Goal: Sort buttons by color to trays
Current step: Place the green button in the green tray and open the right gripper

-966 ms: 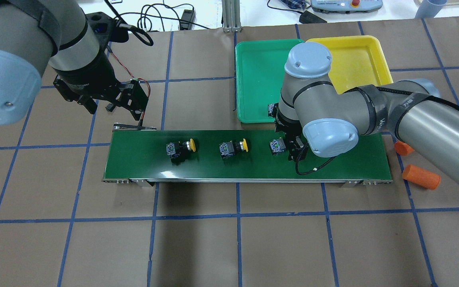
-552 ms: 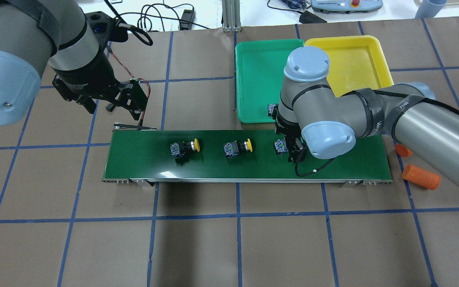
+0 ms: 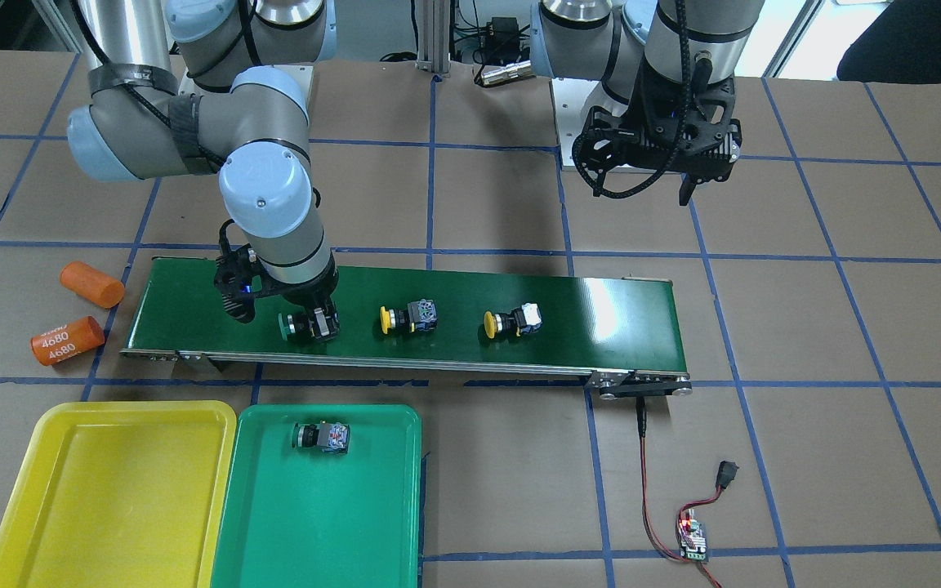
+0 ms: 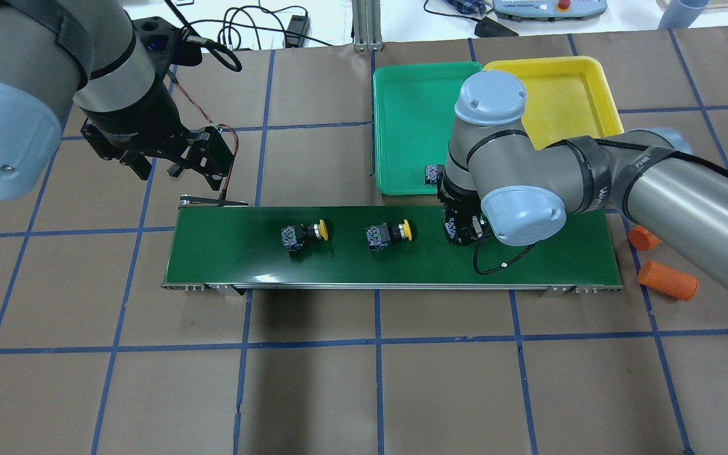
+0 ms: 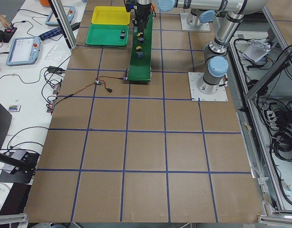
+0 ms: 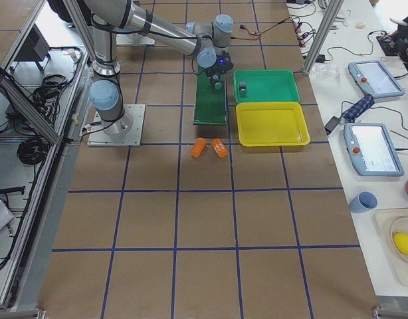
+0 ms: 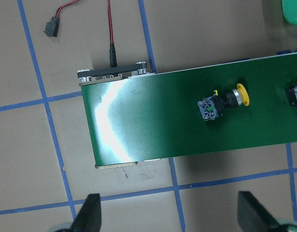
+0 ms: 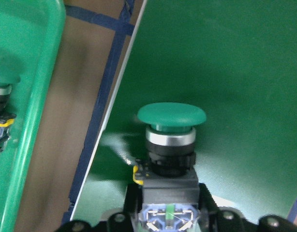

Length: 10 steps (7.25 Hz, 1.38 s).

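Observation:
My right gripper (image 3: 313,325) is low on the conveyor belt (image 3: 601,327) and shut on the black body of a green button (image 3: 287,325), whose cap (image 8: 171,115) points away from the fingers. The overhead view hides this button under the wrist. Two yellow buttons (image 4: 304,232) (image 4: 389,232) lie on their sides on the belt, left of it. Another green button (image 3: 321,436) lies in the green tray (image 4: 402,114). The yellow tray (image 4: 560,95) holds nothing. My left gripper (image 7: 170,217) is open and empty, above the table behind the belt's left end.
Two orange cylinders (image 4: 667,279) (image 4: 641,237) lie on the table past the belt's right end. A small circuit board with red and black wires (image 3: 695,539) sits near the belt's left end. The trays stand side by side behind the belt's right part.
The two yellow buttons and the green one have ridden the belt to the right. The green button's body has slid in under my right wrist, between the fingers. The left arm has barely moved.

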Each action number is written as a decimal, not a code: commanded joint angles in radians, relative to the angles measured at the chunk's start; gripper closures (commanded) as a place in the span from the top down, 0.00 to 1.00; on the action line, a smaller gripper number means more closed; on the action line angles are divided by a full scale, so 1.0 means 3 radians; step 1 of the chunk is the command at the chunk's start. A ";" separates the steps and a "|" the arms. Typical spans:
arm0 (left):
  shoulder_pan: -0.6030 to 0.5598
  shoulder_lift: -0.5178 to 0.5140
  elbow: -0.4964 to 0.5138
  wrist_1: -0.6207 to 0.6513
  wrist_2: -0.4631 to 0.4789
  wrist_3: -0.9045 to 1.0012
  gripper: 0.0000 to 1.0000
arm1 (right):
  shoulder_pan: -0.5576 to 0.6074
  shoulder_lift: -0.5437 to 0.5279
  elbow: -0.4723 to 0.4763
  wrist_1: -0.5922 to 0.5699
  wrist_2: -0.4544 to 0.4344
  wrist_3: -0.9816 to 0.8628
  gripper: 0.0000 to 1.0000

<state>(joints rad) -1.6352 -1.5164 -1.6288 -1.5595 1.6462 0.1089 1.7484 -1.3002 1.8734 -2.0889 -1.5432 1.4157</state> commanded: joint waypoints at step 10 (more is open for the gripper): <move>0.0005 0.0013 0.0045 -0.0027 0.0020 0.0020 1.00 | 0.0216 0.1195 -0.1408 -0.0451 -0.0056 -0.0050 0.99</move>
<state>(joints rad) -1.6338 -1.5130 -1.6160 -1.5655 1.6521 0.1140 1.8124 -0.9476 1.4518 -2.2161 -1.5489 1.4072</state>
